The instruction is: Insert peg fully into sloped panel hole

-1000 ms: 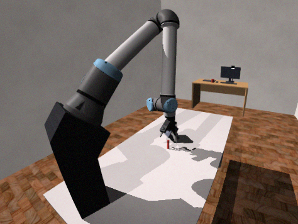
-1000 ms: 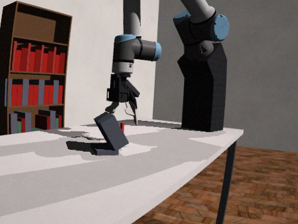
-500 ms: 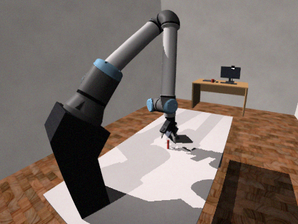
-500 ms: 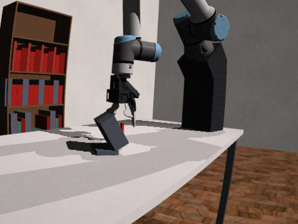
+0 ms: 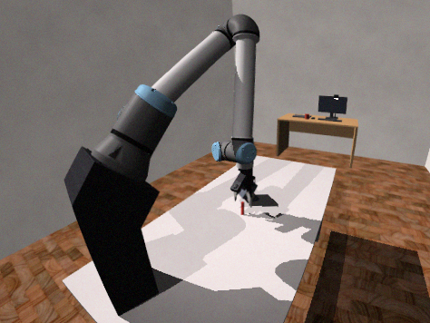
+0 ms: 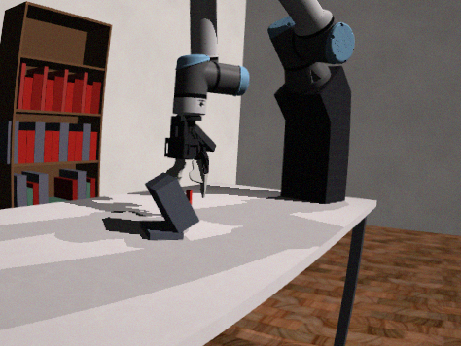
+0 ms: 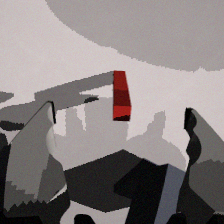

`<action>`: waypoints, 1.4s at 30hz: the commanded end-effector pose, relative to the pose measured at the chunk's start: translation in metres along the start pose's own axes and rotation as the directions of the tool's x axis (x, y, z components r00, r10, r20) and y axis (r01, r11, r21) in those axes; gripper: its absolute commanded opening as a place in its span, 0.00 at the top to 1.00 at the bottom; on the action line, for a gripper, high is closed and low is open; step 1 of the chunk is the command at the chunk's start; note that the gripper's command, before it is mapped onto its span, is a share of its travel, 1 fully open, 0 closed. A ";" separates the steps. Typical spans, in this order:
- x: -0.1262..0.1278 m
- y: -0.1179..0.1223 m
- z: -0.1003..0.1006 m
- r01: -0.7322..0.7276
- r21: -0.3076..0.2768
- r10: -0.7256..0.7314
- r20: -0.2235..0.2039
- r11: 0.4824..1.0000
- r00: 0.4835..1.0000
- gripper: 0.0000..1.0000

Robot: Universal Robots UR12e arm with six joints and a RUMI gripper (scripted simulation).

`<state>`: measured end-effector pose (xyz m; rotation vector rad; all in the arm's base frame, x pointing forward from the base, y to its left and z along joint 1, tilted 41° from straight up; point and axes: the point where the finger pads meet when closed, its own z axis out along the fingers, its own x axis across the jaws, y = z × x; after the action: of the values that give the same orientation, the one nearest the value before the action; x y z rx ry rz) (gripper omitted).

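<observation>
A small red peg (image 5: 242, 208) stands upright on the white table. It also shows in the exterior view (image 6: 190, 195) and in the wrist view (image 7: 121, 95). My gripper (image 5: 245, 196) hangs just above the peg with its fingers open and nothing between them. In the wrist view the two fingers stand wide on either side of the peg, below its level (image 7: 120, 117). The dark sloped panel (image 6: 171, 204) stands right beside the peg on its base. Its hole is not visible in these views.
The black robot base (image 5: 111, 227) stands at the near end of the table. A bookshelf (image 6: 51, 104) stands behind the table. A desk with a monitor (image 5: 317, 124) stands far off by the wall.
</observation>
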<state>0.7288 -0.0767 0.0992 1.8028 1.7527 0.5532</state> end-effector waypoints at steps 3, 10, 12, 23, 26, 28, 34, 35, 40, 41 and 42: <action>0.000 0.000 -0.001 0.000 0.000 0.000 0.000 1.000 1.000 0.39; 0.000 0.000 -0.001 0.000 0.000 0.000 0.000 1.000 1.000 0.47; 0.000 0.000 -0.001 0.000 0.000 0.000 0.000 1.000 1.000 0.50; 0.000 0.000 -0.001 0.000 0.000 0.000 0.000 1.000 1.000 0.63; 0.000 0.000 -0.001 0.000 0.000 0.000 0.000 1.000 1.000 0.67; 0.000 0.000 -0.001 0.000 0.000 0.000 0.000 1.000 1.000 0.70; 0.000 0.000 -0.001 0.000 0.000 0.000 0.000 1.000 1.000 0.79; 0.000 0.000 -0.001 0.000 0.000 0.000 0.000 1.000 1.000 0.80; 0.000 0.000 -0.001 0.000 0.000 0.000 0.000 1.000 1.000 0.85; 0.000 0.000 -0.001 0.000 0.000 0.000 0.000 1.000 1.000 0.86; 0.000 0.000 -0.001 0.000 0.000 0.000 0.000 1.000 1.000 0.87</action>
<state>0.7288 -0.0767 0.0992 1.8028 1.7527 0.5532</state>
